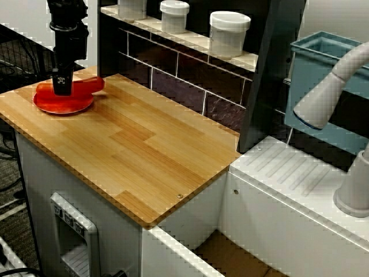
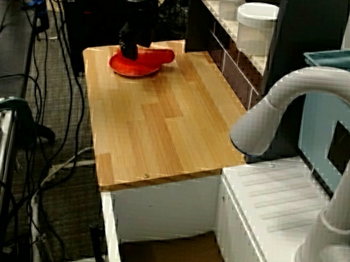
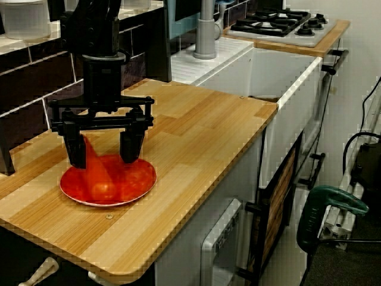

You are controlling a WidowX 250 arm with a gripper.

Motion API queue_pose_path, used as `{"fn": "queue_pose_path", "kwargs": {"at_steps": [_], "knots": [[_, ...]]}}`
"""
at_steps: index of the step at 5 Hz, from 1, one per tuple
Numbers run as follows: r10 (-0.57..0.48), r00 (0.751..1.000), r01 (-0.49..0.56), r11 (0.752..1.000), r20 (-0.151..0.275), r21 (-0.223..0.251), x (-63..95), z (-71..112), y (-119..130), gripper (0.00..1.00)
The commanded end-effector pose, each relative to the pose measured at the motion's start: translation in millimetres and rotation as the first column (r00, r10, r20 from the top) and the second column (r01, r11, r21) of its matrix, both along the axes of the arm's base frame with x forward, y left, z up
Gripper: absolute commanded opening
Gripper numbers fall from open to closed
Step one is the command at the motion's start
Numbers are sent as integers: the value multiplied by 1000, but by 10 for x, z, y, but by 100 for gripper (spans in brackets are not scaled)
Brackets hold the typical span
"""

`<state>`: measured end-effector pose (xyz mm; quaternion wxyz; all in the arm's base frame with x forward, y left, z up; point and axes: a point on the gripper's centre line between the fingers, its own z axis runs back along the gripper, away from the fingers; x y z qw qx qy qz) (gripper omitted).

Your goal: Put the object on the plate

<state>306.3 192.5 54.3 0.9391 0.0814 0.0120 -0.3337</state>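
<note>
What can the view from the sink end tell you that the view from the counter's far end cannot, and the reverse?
The view from the sink end shows more of the white jars on the shelf and the teal bin. Only the view from the counter's far end shows the gas hob and the gripper's fingers spread wide either side of the sausage. Both show the gripper over the plate, the sausage lying on it, the wooden counter and the grey tap.
</note>
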Motion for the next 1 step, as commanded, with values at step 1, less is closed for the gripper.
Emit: {"fn": "queue_pose_path", "kwargs": {"at_steps": [1], "knots": [[10,1000,-10,1000,27,15,42,128,-62,100]]}}
